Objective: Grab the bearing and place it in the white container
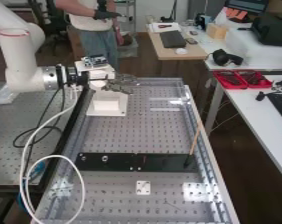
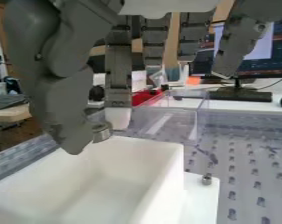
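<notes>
Nearest in the high view, a small white plate with holes (image 1: 143,187) sits on the perforated desk (image 1: 125,132), beside a loop of white cable (image 1: 83,190). Beyond it a long black bar (image 1: 115,161) lies across the desk, and a thin wooden stick (image 1: 195,137) leans up from near the bar's right end. Farther along stands the white container (image 1: 107,102), its white base on the desk, with the hand (image 1: 125,80) above it. In the wrist view the hand has the bearing (image 2: 102,132) pinched between its thumb and a finger, over the container's open top near the rim; a bolt (image 2: 206,179) stands on the base beside the container. Farther back, red trays (image 1: 230,85) rest on a white side table (image 1: 248,107)
</notes>
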### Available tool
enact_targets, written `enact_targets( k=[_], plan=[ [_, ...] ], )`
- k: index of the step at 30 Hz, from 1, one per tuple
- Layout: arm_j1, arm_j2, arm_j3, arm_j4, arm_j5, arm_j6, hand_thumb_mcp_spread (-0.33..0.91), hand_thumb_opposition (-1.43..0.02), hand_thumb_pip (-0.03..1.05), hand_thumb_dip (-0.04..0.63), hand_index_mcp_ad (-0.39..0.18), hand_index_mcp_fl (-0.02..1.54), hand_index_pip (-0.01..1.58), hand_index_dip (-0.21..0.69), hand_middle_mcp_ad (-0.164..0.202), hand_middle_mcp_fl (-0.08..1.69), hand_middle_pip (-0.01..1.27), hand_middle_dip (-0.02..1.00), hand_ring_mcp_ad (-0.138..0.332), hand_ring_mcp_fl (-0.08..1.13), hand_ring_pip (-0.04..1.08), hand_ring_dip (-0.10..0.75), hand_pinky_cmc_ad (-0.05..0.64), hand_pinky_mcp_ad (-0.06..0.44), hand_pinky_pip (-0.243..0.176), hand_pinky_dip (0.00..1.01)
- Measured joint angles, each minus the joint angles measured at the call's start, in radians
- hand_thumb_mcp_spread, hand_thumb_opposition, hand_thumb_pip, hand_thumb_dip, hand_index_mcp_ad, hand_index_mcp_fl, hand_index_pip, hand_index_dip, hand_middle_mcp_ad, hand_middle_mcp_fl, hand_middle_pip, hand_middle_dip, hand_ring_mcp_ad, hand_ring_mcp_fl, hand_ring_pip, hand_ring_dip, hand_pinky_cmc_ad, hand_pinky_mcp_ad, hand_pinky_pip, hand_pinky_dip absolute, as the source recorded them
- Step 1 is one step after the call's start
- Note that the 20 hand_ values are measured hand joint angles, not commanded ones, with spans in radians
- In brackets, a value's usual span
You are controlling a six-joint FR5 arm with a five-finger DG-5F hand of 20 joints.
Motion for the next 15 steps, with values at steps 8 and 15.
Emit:
enact_targets(
  k=[8, 15],
  plan=[
    [0.002, -0.019, 0.003, -0.012, -0.009, -0.010, 0.35, -0.87, 0.60, 0.269, -0.065, 0.28, 1.54, 0.106, 0.070, 0.00, 0.13, 0.16, 0.147, 0.00, 0.08, 0.072, 0.386, 0.291, -0.094, 0.30],
    [0.005, -0.026, 0.010, -0.042, 0.000, -0.017, 0.33, -0.84, 0.71, 0.269, -0.089, 0.06, 1.51, 0.075, 0.068, 0.00, 0.13, 0.16, 0.147, 0.00, 0.08, 0.072, 0.386, 0.295, -0.094, 0.33]
  ],
)
